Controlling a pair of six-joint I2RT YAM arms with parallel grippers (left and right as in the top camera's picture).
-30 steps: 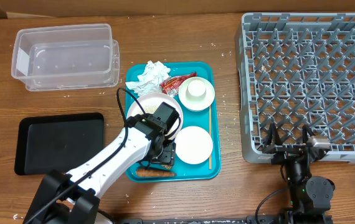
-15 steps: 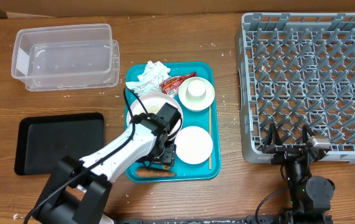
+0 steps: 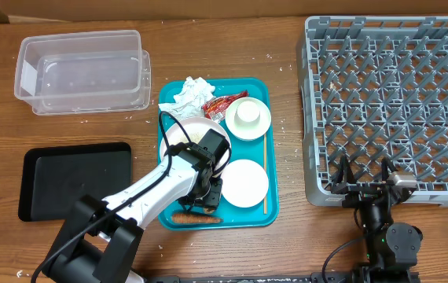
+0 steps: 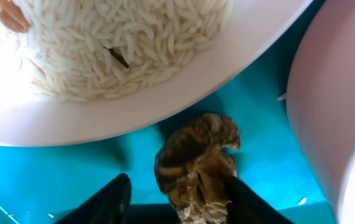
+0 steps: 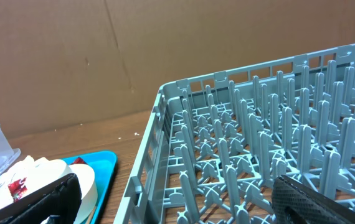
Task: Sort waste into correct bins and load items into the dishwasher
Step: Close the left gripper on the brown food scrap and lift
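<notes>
Brown food lump (image 4: 196, 149) on teal tray (image 4: 53, 180); left end effector (image 4: 179, 190) straddles it.

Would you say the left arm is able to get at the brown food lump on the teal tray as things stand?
Probably yes: the left gripper straddles the lump with nothing between, though the rice dish and a white dish crowd close.

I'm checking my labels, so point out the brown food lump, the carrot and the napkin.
brown food lump (image 4: 196, 158), left wrist view, its middle.
carrot (image 3: 202, 220), overhead view, its middle.
napkin (image 3: 187, 96), overhead view, its crumpled centre.
</notes>
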